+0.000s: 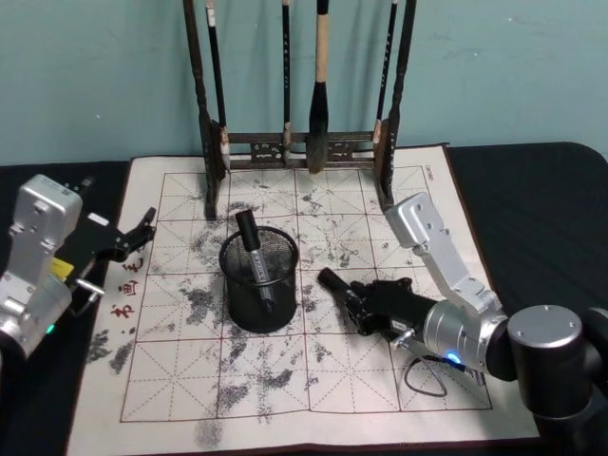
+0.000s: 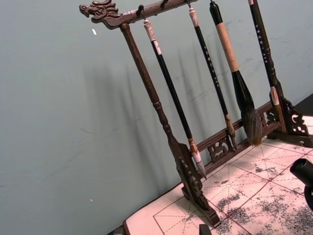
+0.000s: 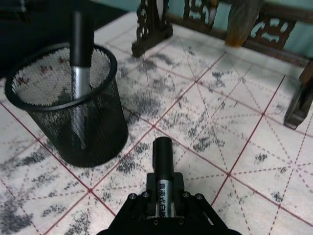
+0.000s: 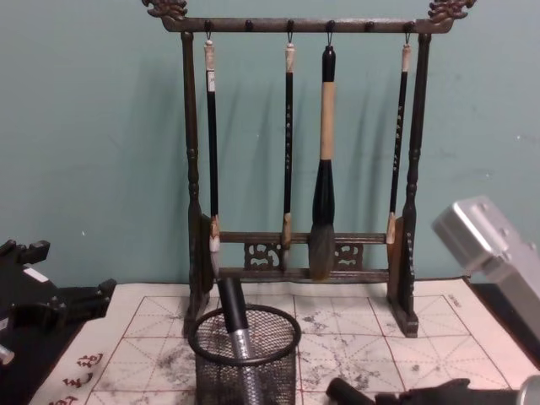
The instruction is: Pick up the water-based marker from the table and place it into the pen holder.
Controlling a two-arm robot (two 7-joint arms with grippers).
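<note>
Silver boxy arms (image 1: pixel 445 255) end in black, screw-studded hands (image 3: pixel 164 198).

- Plain teal wall (image 1: pixel 522 66) ahead of me.
- Black table (image 1: pixel 541 190) under an ink-stained gridded mat (image 1: pixel 180 380).
- Dark wooden brush rack (image 4: pixel 191 169) at the mat's far edge.

A black mesh pen holder (image 4: pixel 245 369) is standing on a grid-ruled mat (image 4: pixel 354 337), with a silver-barrelled marker (image 4: pixel 234 321) leaning inside. Behind it, four brushes (image 4: pixel 325 169) are hanging from a wooden rack (image 4: pixel 191 169). The right tool (image 4: pixel 375 395) is gripping a second marker (image 4: pixel 344 391) at the bottom edge. The left tool (image 4: pixel 89 299) is sitting far left.
</note>
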